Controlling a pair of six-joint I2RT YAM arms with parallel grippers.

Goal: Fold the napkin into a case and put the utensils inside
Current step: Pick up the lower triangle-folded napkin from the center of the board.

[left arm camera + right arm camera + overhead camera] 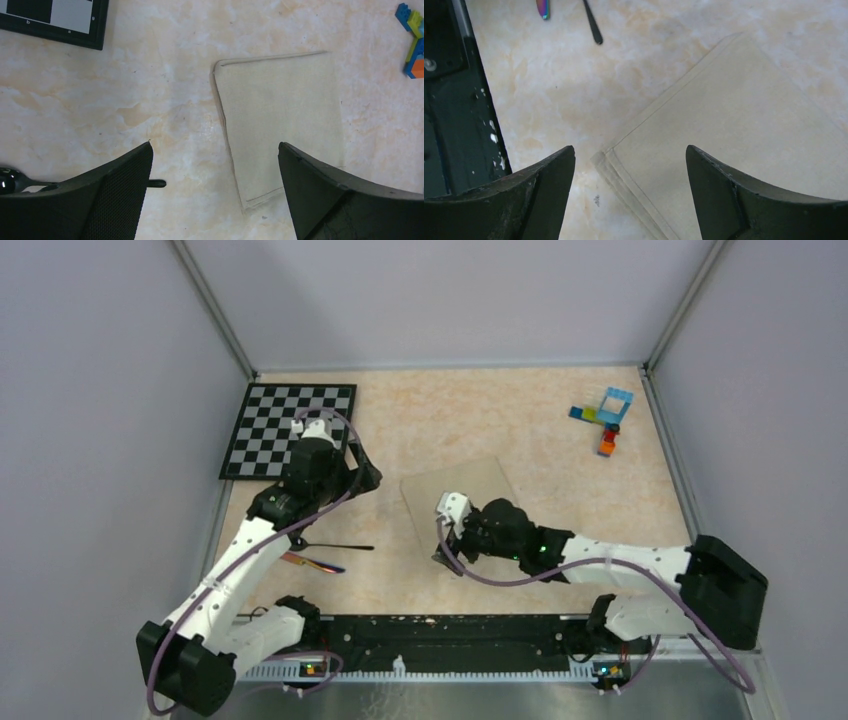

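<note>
The napkin (462,495) lies folded into a cream-beige rectangle mid-table, with stacked layers showing at its near corner (744,130). My left gripper (367,478) is open and empty, hovering just left of the napkin's left edge (282,120). My right gripper (444,552) is open and empty above the napkin's near left corner. Two utensils lie left of the napkin: a slim dark one (340,546) and a rainbow-tinted one (312,563). In the right wrist view their ends show at the top: the dark handle (593,25) and the rainbow piece (543,7). A black spoon bowl (7,180) shows beside my left finger.
A black-and-white chequered board (290,430) lies at the back left, also in the left wrist view (55,20). Small coloured toy bricks (608,415) sit at the back right. A black rail (440,635) runs along the near edge. Grey walls enclose the table.
</note>
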